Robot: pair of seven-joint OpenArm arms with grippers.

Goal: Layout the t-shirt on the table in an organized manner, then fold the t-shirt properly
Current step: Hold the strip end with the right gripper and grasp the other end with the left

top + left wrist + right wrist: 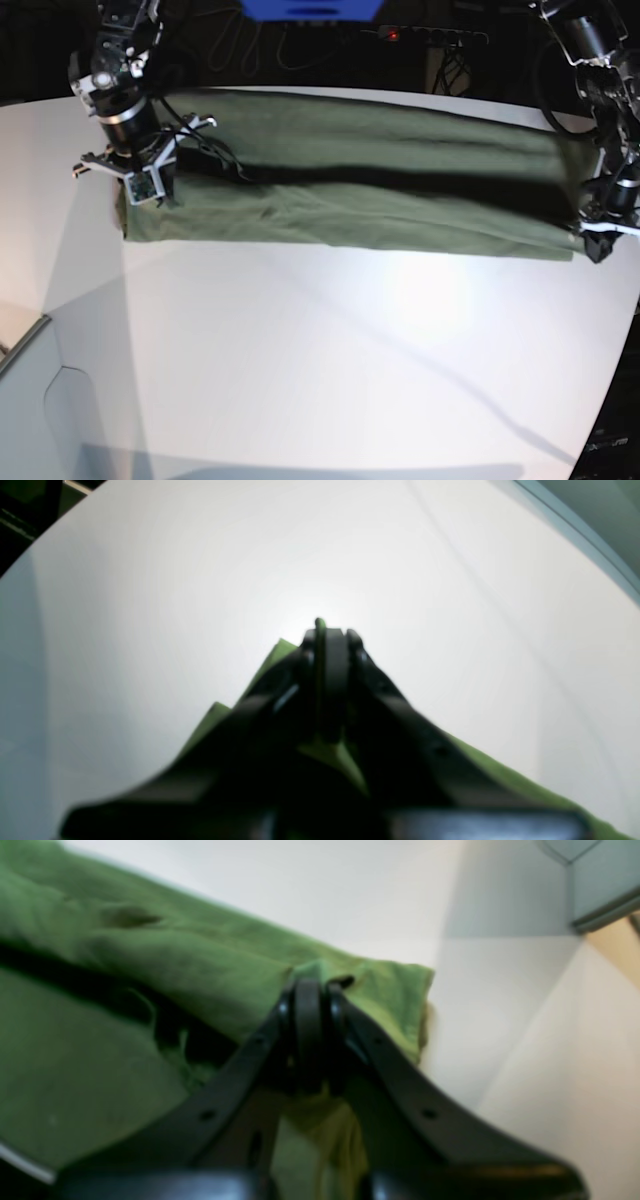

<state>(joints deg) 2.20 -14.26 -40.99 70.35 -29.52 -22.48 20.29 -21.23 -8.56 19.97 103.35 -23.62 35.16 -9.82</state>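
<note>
1. Closest in the right wrist view is the right gripper (pixel 309 990), its two black fingers (pixel 240 1065) pressed together on a bunched edge of the t-shirt (pixel 150 955), pinching the green cloth at a corner
2. Bare white table (pixel 320 895) shows beyond that corner and to its side
3. From the left wrist view, the left gripper (pixel 327 635) is likewise clamped tight, with a thin sliver of green cloth poking out at its tip and more of the t-shirt (pixel 500 775) trailing beneath it over the table (pixel 200 580)
4. Seen from the base view, the t-shirt (pixel 350 190) lies as one long band across the far part of the table (pixel 330 350), stretched between the two arms
5. One dark crease runs along its length, where the cloth looks doubled over itself
6. At the band's left end sits the right gripper (pixel 146 186), and at its right end the left gripper (pixel 596 240), each holding a corner a little above the tabletop
7. Near the front, the table is plain white
</note>
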